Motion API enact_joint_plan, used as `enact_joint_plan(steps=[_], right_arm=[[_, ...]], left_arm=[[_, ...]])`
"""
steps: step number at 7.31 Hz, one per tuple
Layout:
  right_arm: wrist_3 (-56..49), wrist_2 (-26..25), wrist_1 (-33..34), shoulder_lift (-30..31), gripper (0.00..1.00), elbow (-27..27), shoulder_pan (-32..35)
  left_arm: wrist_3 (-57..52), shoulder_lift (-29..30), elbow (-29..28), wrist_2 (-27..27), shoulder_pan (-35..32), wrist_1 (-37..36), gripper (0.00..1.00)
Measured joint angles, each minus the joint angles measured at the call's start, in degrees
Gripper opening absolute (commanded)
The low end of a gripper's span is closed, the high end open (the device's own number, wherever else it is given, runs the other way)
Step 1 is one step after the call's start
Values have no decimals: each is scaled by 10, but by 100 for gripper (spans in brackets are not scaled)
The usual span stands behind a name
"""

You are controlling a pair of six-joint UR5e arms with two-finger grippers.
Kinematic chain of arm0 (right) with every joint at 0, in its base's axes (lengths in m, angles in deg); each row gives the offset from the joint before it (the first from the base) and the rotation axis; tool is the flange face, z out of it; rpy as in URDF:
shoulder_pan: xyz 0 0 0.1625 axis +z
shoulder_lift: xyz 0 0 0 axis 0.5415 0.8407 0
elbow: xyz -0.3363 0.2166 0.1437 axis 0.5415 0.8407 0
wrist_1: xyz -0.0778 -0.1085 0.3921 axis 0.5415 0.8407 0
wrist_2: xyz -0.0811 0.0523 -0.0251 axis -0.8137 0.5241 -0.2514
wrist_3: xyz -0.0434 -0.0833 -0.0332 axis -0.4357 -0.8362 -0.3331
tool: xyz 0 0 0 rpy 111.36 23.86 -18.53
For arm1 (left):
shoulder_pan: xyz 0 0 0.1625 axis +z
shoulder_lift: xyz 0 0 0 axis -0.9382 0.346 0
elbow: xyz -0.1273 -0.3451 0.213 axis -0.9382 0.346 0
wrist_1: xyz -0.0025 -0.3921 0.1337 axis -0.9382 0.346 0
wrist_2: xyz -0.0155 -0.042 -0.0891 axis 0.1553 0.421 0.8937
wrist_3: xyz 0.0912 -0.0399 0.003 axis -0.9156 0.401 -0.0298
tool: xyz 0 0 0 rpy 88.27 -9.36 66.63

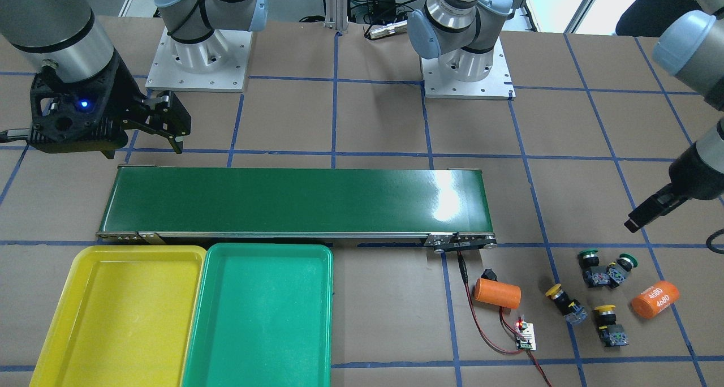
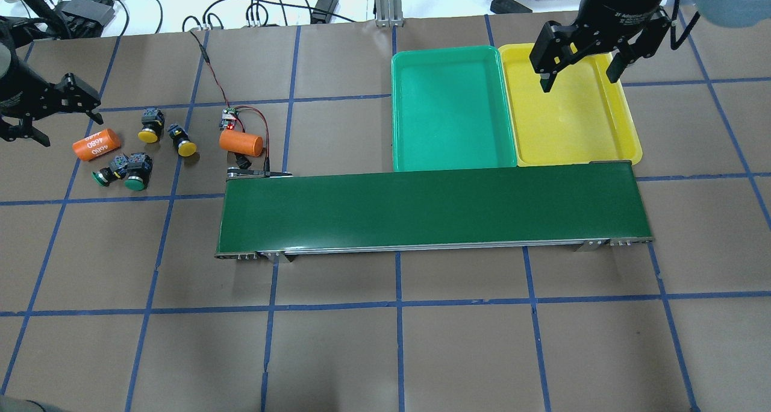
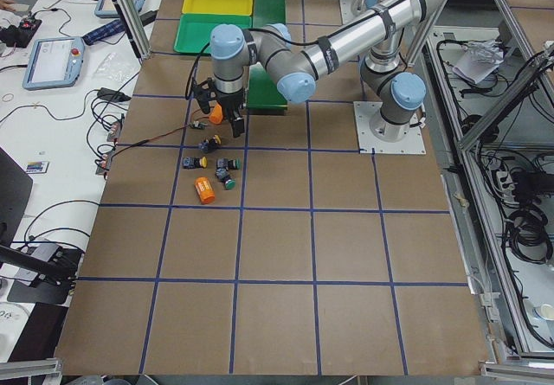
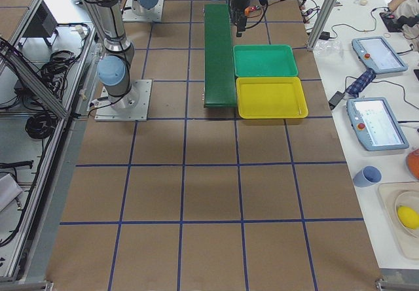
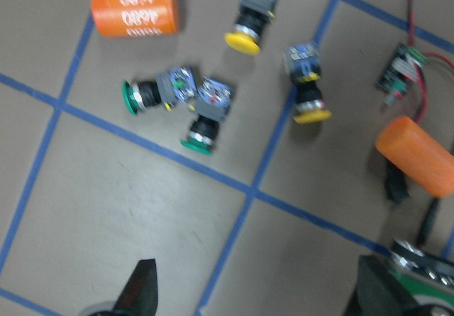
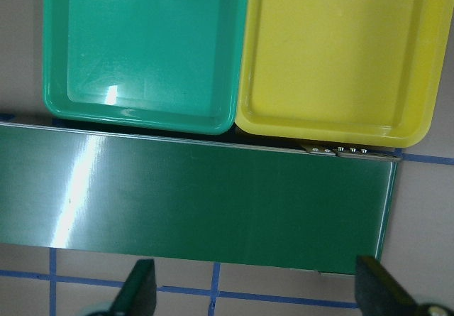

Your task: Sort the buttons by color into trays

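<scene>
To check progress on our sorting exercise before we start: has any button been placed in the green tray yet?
No, the green tray is bare inside, and all four buttons lie out on the table.

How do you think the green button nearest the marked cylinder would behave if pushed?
That green button lies on its side, so its round cap would probably make it roll in an arc. Its body touches the other green button, which would likely shift too. It looks rigid, not floppy.

Opposed overhead and front views sharing trays (image 2: 452, 117)
</scene>
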Motion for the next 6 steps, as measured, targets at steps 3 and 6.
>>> enact_joint_plan(steps=[3,6], right_arm=[[0,22,1,-1,100,0,-2],[0,24,1,-2,100,0,-1]], left_arm=[[-28,104,-69,-3,25,-54,100],[-45,190,-149,-31,27,-37,100]])
